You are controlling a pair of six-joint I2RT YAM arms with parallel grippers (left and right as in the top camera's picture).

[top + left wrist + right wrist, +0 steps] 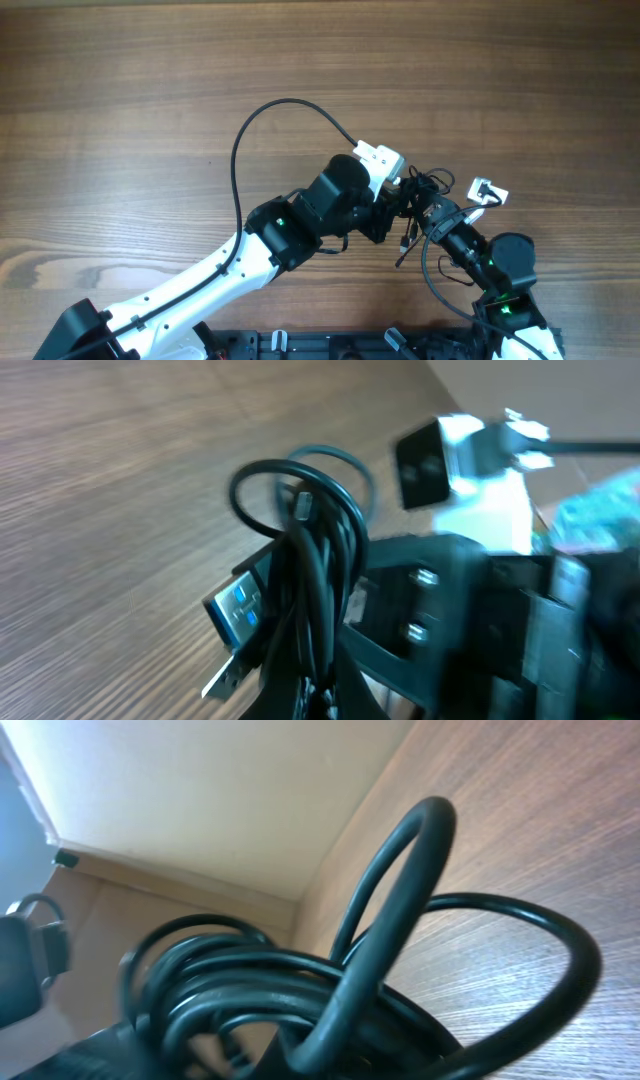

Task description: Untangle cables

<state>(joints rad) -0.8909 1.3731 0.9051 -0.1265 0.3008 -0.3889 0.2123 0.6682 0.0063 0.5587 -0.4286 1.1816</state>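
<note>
The cables (422, 188) are a small black tangle held above the wooden table between my two grippers, right of centre. My left gripper (398, 206) comes in from the left and is shut on the cables. In the left wrist view the strands (312, 560) run up out of its jaws (320, 695) into loops, and a USB plug with a blue insert (236, 606) hangs at the left. My right gripper (428, 214) meets the bundle from the right and is shut on the cables. Thick loops (390, 920) fill the right wrist view and hide its fingers. Plug ends dangle below.
The left arm's own thicker black wire (248, 128) arcs over the table to its white camera block (380, 160). The right arm's white block (488, 191) sits beside the tangle. A black rail (340, 345) runs along the front edge. The table's edge (340, 850) shows in the right wrist view.
</note>
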